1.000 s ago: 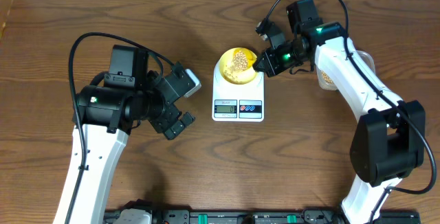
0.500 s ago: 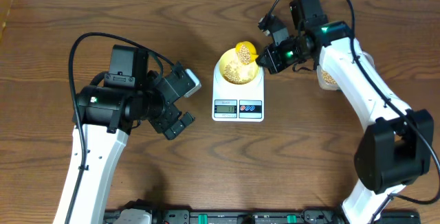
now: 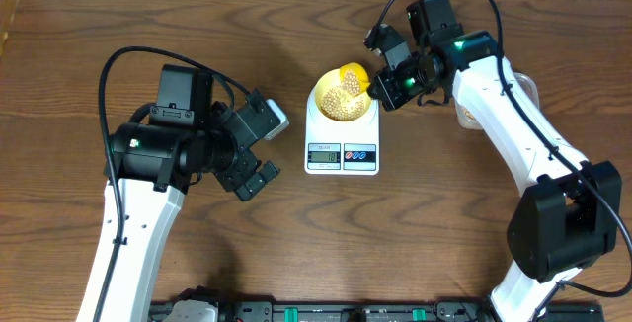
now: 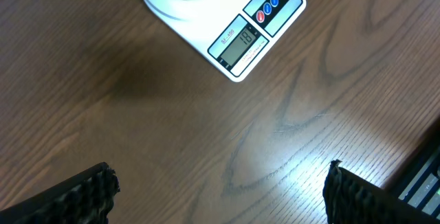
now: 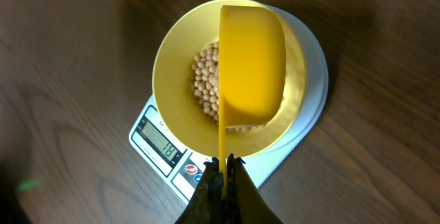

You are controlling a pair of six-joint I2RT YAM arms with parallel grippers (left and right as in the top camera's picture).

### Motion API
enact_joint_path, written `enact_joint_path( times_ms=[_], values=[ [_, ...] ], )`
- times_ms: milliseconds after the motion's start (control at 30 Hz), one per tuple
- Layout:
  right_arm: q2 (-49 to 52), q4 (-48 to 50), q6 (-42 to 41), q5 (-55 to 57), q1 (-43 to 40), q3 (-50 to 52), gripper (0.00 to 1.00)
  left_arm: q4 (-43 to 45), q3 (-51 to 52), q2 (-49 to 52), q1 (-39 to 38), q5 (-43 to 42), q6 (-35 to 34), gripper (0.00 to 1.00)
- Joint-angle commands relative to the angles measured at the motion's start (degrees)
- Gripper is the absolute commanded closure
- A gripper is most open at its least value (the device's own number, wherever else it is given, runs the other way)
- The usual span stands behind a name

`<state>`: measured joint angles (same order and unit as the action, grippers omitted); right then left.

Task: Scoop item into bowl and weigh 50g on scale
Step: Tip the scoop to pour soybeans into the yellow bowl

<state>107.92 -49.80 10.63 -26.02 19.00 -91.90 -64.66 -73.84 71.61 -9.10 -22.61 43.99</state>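
Note:
The pale yellow bowl (image 3: 331,105) stands on the white scale (image 3: 342,144) at table centre, with a heap of tan beans (image 3: 345,104) in it. My right gripper (image 3: 382,89) is shut on the thin handle of a bright yellow scoop (image 3: 353,72). In the right wrist view the scoop (image 5: 251,62) is turned on its side over the bowl (image 5: 170,66), with beans (image 5: 205,80) below it and the scale's display (image 5: 162,146) lit. My left gripper (image 3: 264,149) hangs open left of the scale, holding nothing; its view shows the scale (image 4: 237,25) ahead.
A clear tub (image 3: 469,113) with more beans sits right of the scale, mostly hidden behind my right arm. A dark equipment rail (image 3: 326,312) runs along the table's front edge. Bare wood lies under the left gripper (image 4: 220,193).
My right gripper rose slightly toward the back and rolled the scoop over the bowl; the bean heap in the bowl looks bigger. The left arm has not moved.

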Motion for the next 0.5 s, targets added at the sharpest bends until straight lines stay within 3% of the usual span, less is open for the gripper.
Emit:
enact_joint_path(
  times_ms=[0, 467],
  values=[
    [-1.99, -0.13, 0.81, 0.0, 0.28, -1.22, 0.99, -0.22, 0.48, -0.02, 0.2, -0.92, 1.01, 0.02],
    [-2.29, -1.9, 1.27, 4.42, 1.25, -1.49, 0.99, -0.22, 0.48, -0.02, 0.2, -0.92, 1.01, 0.02]
  ],
)
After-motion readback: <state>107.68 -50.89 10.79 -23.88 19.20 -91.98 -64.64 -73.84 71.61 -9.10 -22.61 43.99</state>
